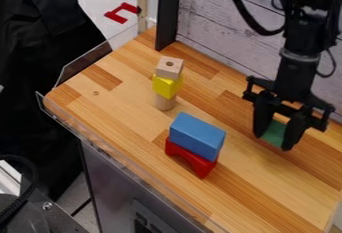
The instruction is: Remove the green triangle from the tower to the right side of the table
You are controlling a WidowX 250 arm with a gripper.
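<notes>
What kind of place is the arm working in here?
Likely a robotics lab or test station: a black robot claw holds a green block over a wooden tabletop, near a block tower topped by a bare wooden cube.

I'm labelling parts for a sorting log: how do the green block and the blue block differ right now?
The green block sits between the fingers of the tool, while the blue block rests on the red arch. The fingers partly cover the green block; the blue block shows its long, boxy shape plainly. Both are a single solid colour.
</notes>
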